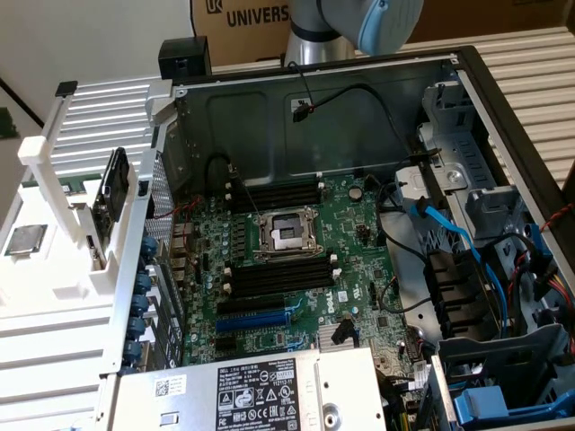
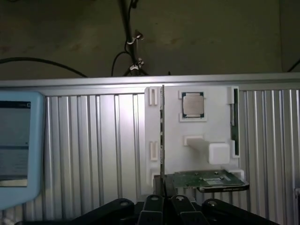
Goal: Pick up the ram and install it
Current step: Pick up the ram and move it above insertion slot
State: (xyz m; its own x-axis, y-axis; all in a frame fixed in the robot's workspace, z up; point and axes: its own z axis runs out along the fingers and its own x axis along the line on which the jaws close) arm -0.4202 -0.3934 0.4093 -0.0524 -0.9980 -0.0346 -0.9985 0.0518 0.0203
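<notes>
The ram (image 2: 162,136) is held on edge above the white fixture (image 2: 215,96), at 9 o'clock of the open case (image 1: 269,126), the gripper (image 2: 165,205) closed on it. Likely light, stiff, fragile: best pinched on the 2 flat faces mid-length

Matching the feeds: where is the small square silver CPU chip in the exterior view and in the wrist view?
Exterior view: the CPU chip lies flat on the white holder at the exterior view's far left, outside the computer case.
Wrist view: the CPU chip sits in a square recess of the white holder, which rests on the ribbed metal surface.
Shared landmark: the holder's white post, near the chip in both.
</notes>
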